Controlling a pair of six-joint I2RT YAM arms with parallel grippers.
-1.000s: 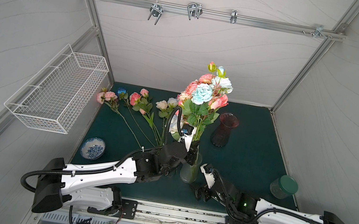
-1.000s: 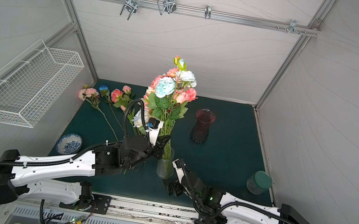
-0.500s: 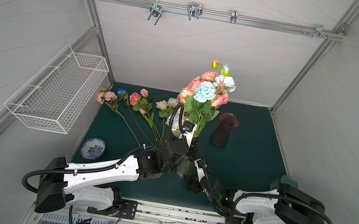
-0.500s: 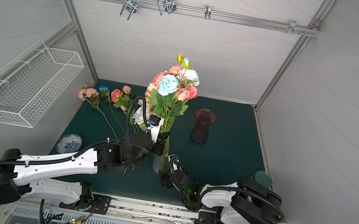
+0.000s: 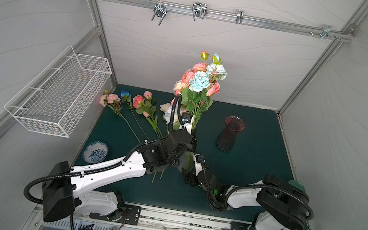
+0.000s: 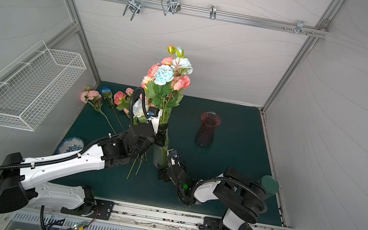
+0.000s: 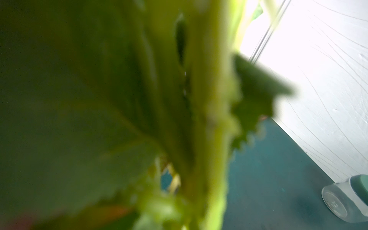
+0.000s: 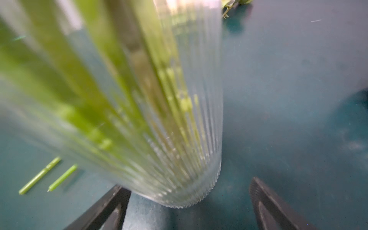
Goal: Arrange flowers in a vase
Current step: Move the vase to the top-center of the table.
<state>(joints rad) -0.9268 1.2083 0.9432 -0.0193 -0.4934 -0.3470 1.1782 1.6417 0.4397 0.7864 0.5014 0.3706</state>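
Your left gripper (image 5: 193, 136) is clamped on the flowers (image 5: 199, 82): blooms above it, stems below it in the vase (image 8: 159, 119), likely so the bunch stands upright. Your right gripper (image 8: 189, 199) is wide, jaws straddling the vase foot, probably to steady it. Spare flowers (image 5: 138, 107) lie beyond the left gripper; two stem ends (image 8: 39, 175) beside the right.

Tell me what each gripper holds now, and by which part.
The left gripper, jaws shut, holds the bunch of flowers by its stems, just above the clear vase. The right gripper holds nothing: its open jaws flank the vase's base.
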